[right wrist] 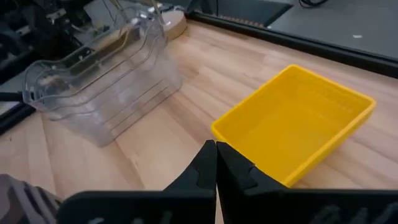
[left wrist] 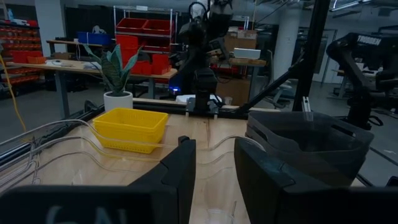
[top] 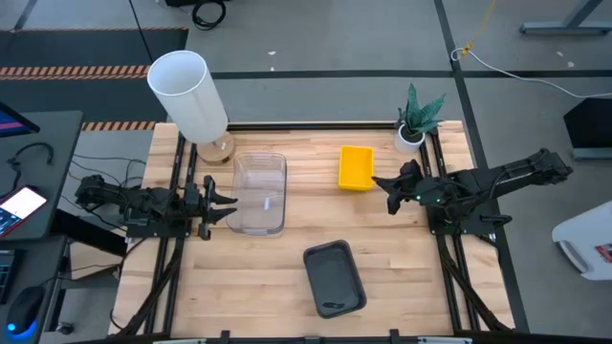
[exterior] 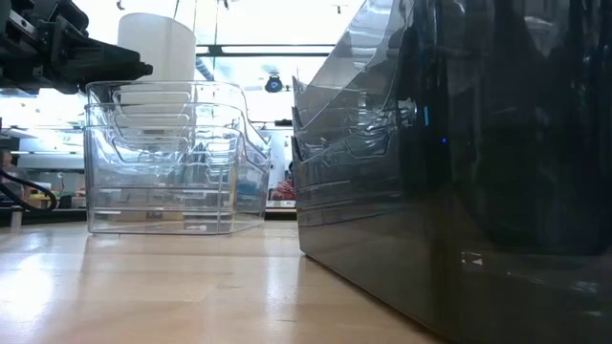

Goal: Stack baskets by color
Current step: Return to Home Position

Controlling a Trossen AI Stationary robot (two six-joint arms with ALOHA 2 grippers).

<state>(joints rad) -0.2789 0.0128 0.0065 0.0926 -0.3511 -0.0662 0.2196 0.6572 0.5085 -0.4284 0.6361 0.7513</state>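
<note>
A stack of nested clear baskets (top: 260,194) (exterior: 163,158) rests on its base on the wooden table, left of centre. A yellow basket (top: 356,167) (right wrist: 298,118) sits at the far right of centre. A dark grey basket (top: 334,277) (exterior: 459,191) stands near the front edge. My left gripper (top: 229,204) (left wrist: 214,149) is open, level, at the clear stack's left end and just above its rim. My right gripper (top: 388,187) (right wrist: 216,148) is shut, slanting down, off the yellow basket's near right corner and above the table.
A tall white cylinder (top: 188,93) on a round wooden base stands at the far left, behind the clear stack. A small potted plant (top: 413,129) stands at the far right corner. Black rails (top: 177,172) run along both table sides. Bare wood lies between the baskets.
</note>
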